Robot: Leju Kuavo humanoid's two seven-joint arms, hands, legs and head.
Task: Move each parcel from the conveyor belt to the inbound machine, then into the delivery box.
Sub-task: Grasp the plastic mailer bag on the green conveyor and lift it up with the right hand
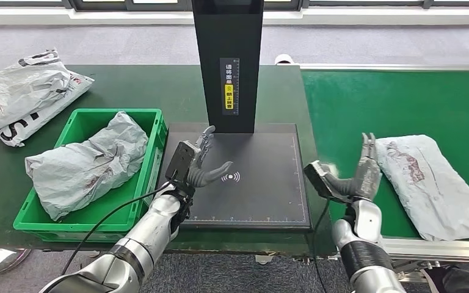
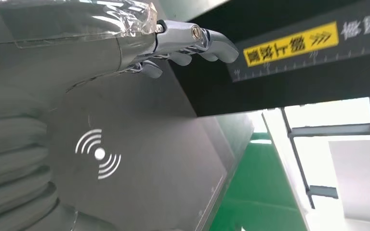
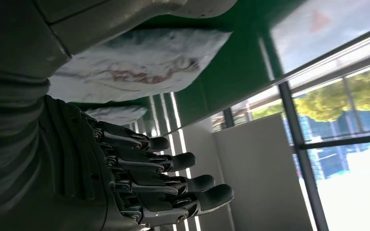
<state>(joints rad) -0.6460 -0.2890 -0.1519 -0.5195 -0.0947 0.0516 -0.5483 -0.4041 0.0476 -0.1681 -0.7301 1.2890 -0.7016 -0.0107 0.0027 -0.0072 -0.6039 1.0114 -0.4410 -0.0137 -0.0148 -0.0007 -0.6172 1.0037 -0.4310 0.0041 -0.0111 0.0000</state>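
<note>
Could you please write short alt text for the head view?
Two open robot hands hover, the left hand over a black scanner pad, the right hand beside a grey parcel on the green belt. Another parcel fills a green box.

White printed poly bags (image 1: 21,91) piled at the far-left edge of the dark green table (image 1: 159,88), grey carpet floor (image 1: 372,43) beyond, windows (image 3: 337,96) behind.
</note>
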